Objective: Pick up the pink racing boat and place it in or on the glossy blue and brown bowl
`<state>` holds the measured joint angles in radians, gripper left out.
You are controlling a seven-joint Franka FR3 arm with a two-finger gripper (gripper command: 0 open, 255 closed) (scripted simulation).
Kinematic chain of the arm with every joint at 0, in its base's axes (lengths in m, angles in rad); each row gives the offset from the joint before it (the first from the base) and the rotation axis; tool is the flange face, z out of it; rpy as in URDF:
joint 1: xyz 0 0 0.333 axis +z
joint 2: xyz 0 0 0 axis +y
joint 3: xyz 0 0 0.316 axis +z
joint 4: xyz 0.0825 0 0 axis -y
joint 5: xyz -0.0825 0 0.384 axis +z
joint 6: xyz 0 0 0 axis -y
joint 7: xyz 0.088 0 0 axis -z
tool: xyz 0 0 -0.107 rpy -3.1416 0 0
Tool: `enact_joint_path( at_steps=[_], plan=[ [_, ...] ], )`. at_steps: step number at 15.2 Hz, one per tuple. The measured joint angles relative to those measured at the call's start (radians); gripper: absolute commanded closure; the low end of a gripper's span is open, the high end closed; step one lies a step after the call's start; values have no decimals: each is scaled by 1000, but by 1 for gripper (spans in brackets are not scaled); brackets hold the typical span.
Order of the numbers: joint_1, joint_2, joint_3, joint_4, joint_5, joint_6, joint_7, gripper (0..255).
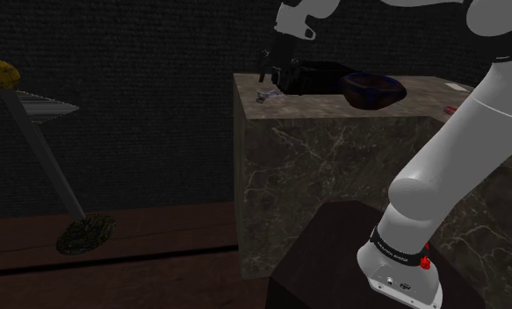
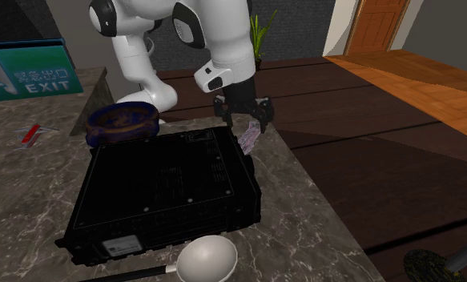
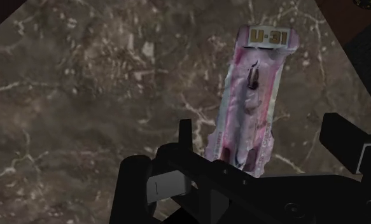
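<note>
The pink racing boat [image 3: 251,102], marked U-31 at its far end, lies flat on the marble counter. My gripper [image 3: 241,164] hovers over the boat's near end, open, and its black fingers [image 3: 344,141] stand apart on either side without touching the hull. In the second exterior view the gripper [image 2: 250,112] hangs just above the boat [image 2: 250,136], beside the corner of a black box. The glossy blue and brown bowl [image 2: 121,122] sits behind the box. The shoulder view has the bowl [image 1: 372,88] to the right of the gripper [image 1: 267,77] and the boat [image 1: 267,95].
A large black box [image 2: 167,188] takes up the middle of the marble counter [image 2: 303,200]. A white spoon [image 2: 207,258] lies in front of it, and a small red item [image 2: 31,134] beside the bowl. The boat is near the counter's edge, with dark wood floor [image 2: 368,104] below.
</note>
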<state>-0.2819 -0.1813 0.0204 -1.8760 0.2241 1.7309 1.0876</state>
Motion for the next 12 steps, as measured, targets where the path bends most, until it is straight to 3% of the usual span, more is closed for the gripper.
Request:
enact_joint_path(
  at_steps=[5,11,12],
  plan=[
    [3,-1,6,-57,3,57,0,0],
    [4,-1,7,-61,3,62,1,0],
    [4,-1,7,-61,3,62,1,255]
  ],
)
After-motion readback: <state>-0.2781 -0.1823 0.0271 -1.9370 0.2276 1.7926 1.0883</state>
